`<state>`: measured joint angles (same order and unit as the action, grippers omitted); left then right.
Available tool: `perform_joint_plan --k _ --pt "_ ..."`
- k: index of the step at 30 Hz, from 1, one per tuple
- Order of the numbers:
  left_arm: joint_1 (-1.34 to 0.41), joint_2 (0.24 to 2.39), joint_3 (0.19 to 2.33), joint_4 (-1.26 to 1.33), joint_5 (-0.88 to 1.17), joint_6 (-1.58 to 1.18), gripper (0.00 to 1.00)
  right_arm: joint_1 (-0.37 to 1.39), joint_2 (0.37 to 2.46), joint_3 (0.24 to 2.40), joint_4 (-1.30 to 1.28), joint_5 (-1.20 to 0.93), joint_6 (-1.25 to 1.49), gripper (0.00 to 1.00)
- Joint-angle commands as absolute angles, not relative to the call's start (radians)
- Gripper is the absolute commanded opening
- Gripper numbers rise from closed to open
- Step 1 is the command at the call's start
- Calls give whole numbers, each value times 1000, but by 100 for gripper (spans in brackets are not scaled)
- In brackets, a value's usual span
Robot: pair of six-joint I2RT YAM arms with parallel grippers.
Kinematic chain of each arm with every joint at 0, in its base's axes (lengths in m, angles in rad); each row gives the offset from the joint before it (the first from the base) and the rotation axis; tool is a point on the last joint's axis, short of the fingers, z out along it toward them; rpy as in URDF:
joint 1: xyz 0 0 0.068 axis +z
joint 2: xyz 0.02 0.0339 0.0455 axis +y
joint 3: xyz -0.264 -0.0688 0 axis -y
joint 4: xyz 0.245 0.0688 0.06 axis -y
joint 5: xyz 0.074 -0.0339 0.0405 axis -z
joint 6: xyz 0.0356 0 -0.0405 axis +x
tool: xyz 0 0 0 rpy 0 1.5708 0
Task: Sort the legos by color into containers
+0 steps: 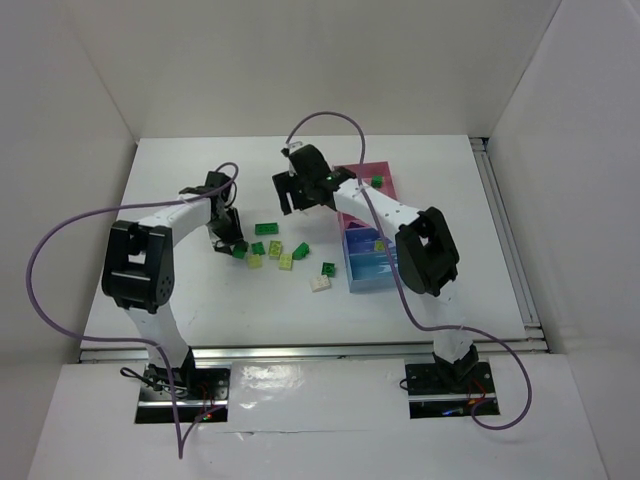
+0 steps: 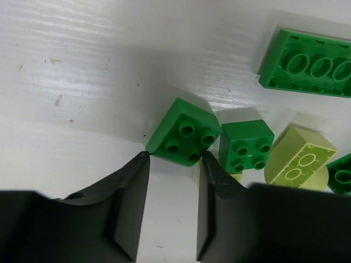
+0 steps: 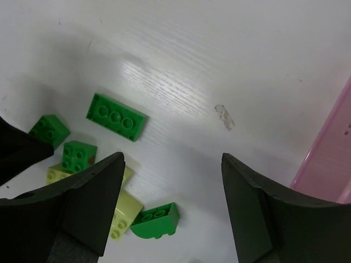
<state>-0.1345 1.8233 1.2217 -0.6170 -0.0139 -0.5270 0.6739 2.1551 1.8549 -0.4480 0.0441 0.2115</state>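
Observation:
Several legos lie loose mid-table: a dark green plate (image 1: 266, 229), pale yellow-green bricks (image 1: 286, 261), a cream-white brick (image 1: 320, 283). My left gripper (image 1: 232, 243) is low and closed on a green brick. In the left wrist view its tips (image 2: 174, 159) grip the near corner of a dark green 2x2 brick (image 2: 184, 133). My right gripper (image 1: 298, 188) is wide open and empty above the table left of the containers (image 1: 365, 272); it also shows in the right wrist view (image 3: 173, 159). A green brick (image 1: 377, 181) lies in the pink bin, and a yellow-green one (image 1: 379, 244) lies in a blue bin.
In the left wrist view a second green 2x2 brick (image 2: 245, 145), a yellow-green brick (image 2: 299, 159) and an upturned green plate (image 2: 310, 63) crowd the right side. The right wrist view shows a green plate (image 3: 117, 116), a curved green brick (image 3: 156, 220) and the pink bin wall (image 3: 329, 159).

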Motion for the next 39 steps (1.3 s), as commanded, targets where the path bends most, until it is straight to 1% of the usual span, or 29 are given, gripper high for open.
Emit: perform_joint_plan --k 1,3,4,6,8,9,12,14,18,21,23,26,27,28,29,34,38,39 --pt "-127 1862 1250 -620 -31 -515 43 693 2155 1844 -466 -37 109 78" --pt "-117 1862 1275 -630 -31 -515 33 719 2180 1844 -457 -28 43 78" --pt "-117 1862 1275 -640 -41 -515 26 733 2180 1844 -448 -28 20 78" --pt "-104 1862 1284 -650 -41 -515 21 744 2206 1844 -439 -28 -11 78" --pt "-80 1850 1295 -650 -20 -515 20 744 2216 1844 -416 -28 -41 78" --pt "-80 1850 1295 -650 -9 -515 17 744 2230 1844 -416 -40 -41 78" --pt "-58 1841 1313 -660 20 -515 17 762 2259 1877 -405 -57 -74 78" --pt "-58 1841 1322 -669 29 -515 17 772 2279 1902 -405 -45 -83 81" --pt "-58 1832 1331 -678 40 -525 17 781 2322 1942 -393 -44 -83 83" --pt "-49 1822 1342 -690 40 -525 19 781 2362 1982 -383 4 -83 83" --pt "-28 1822 1354 -701 40 -525 23 781 2410 2031 -405 35 -83 83" --pt "-17 1803 1355 -713 31 -534 38 781 2439 2042 -405 52 -83 83" --pt "-5 1802 1355 -713 31 -534 45 781 2453 2042 -405 42 -83 83" --pt "-5 1792 1355 -713 31 -534 47 772 2453 2051 -405 32 -83 83" --pt "-5 1792 1355 -713 31 -534 52 772 2463 2051 -405 32 -83 83" --pt "15 1782 1364 -713 40 -534 52 772 2476 2051 -414 -14 -92 83" --pt "15 1782 1373 -723 40 -534 52 772 2363 1935 -371 -26 -60 83" --pt "24 1782 1373 -723 40 -534 52 772 2305 1878 -371 -37 -49 83"
